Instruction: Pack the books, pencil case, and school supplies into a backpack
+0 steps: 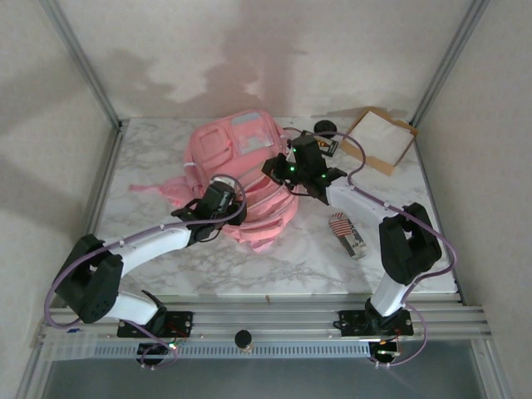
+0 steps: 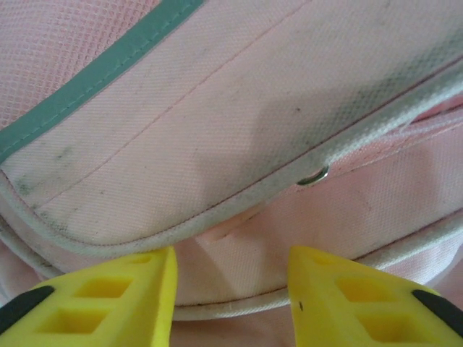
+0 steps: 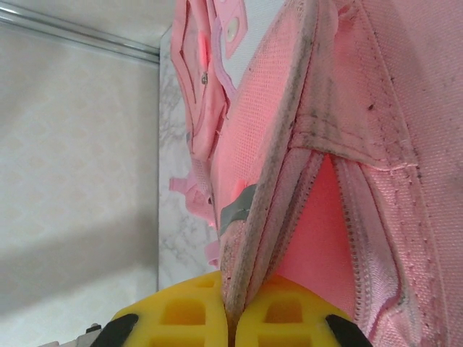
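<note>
On the marble table point(image 1: 145, 162), the left gripper point(image 1: 226, 193) lies against the near left flank of the backpack point(image 1: 237, 145). In the left wrist view its yellow fingers point(image 2: 123, 296) stand apart, with pink cloth and a grubby pale piping edge between them, and nothing is visibly pinched. A teal trim band point(image 2: 108, 65) runs across the cloth beyond the fingers. The backpack itself lies flat in the middle of the table, its straps trailing to its left. On the backpack's right side, the right gripper point(image 1: 278, 172) has its jaws closed on the bag. The right wrist view shows the two yellow fingers point(image 3: 181, 314) pressed together on a soiled fabric edge beside the parted zipper opening point(image 3: 325, 238). To the right of the backpack and nearer the arm bases, well apart from it, lie the flag-striped school supplies point(image 1: 347, 234). Farther right and behind sits a cardboard tray point(image 1: 381, 140), with a black round object point(image 1: 324, 127) just to the left of the tray.
</note>
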